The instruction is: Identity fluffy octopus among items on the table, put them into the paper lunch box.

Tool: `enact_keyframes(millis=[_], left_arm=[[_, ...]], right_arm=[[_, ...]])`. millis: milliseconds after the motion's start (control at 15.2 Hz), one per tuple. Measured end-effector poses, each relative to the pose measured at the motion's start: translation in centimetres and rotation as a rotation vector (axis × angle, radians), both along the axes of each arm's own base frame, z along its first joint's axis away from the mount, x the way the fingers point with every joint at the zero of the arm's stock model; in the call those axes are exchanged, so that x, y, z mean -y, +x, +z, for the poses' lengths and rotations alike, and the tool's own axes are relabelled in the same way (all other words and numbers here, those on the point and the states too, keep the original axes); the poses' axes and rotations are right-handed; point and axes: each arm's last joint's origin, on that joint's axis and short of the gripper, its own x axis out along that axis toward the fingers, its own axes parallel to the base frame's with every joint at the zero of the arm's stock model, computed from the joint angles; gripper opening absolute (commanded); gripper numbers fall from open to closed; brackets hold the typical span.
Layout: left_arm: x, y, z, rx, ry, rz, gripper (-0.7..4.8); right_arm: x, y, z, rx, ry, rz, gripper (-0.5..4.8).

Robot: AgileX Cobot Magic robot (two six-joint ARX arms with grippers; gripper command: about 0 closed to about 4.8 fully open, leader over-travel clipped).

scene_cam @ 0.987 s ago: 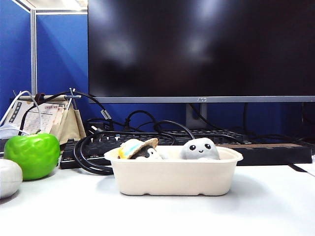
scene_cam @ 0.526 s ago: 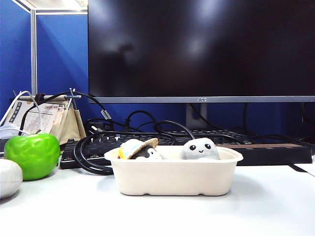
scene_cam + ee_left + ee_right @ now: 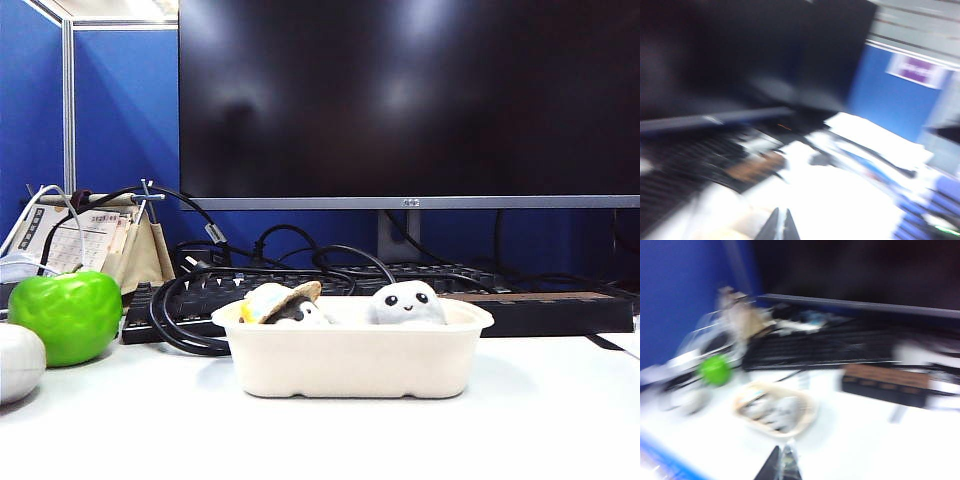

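Your grey plush octopus (image 3: 406, 301) sits in the off-white pulp lunch box (image 3: 355, 360); both end effectors, left (image 3: 780, 226) and right (image 3: 781, 465), are pinched together and empty, so stray swings could topple it.

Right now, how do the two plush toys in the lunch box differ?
The fluffy octopus is plain light grey and bareheaded; the straw-hatted plush is black-and-white under a tan hat. The octopus sits upright facing the exterior camera; the hatted plush leans, face mostly hidden. Both sit inside the paper lunch box, apart.

Grey fluffy octopus (image 3: 405, 302) upright inside off-white paper lunch box (image 3: 352, 362) on white table (image 3: 540, 420).
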Motion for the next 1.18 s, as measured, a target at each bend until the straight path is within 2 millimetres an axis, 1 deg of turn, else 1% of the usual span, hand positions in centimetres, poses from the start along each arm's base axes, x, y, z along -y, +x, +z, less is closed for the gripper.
enact_keyframes(millis=[197,263,329,460,526,592,658,789,921,1053,1184], left_arm=[[-0.4,0.1,0.0,0.095,0.067,0.157,-0.06],[-0.5,0.3,0.1,0.142,0.115,0.235,-0.06],[-0.6,0.4,0.1,0.164,0.136,0.284,-0.06],[-0.7,0.8,0.3,0.23,0.139,0.377,-0.06],[-0.7,1.0,0.2,0.258,0.132,0.417,-0.06],[-0.7,1.5,0.2,0.307,0.124,0.489,-0.06],[-0.6,1.9,-0.2,0.306,0.141,0.512,-0.06],[-0.3,2.6,-1.0,0.283,0.169,0.499,-0.06],[0.0,3.1,-1.9,0.259,0.191,0.47,-0.06],[0.2,3.5,-2.8,0.232,0.208,0.464,-0.06],[0.5,4.1,-4.2,0.195,0.233,0.457,-0.05]], right_arm=[[1.2,-0.8,-0.6,0.056,-0.031,-0.145,-0.01],[1.7,-1.0,-0.8,0.089,-0.07,-0.25,-0.01],[2.0,-1.1,-1.0,0.114,-0.108,-0.311,-0.01],[1.9,-0.6,-1.1,0.151,-0.191,-0.39,-0.01],[1.7,-0.1,-1.4,0.163,-0.247,-0.425,-0.01],[1.0,0.9,-1.8,0.192,-0.317,-0.446,-0.01],[0.4,1.7,-2.2,0.199,-0.339,-0.443,-0.01],[-0.8,3.3,-3.4,0.2,-0.349,-0.44,-0.01],[-2.2,5.1,-5.1,0.196,-0.355,-0.434,-0.01],[-3.1,6.2,-6.5,0.184,-0.366,-0.407,-0.01],[-3.5,6.8,-7.7,0.149,-0.376,-0.403,-0.01]])
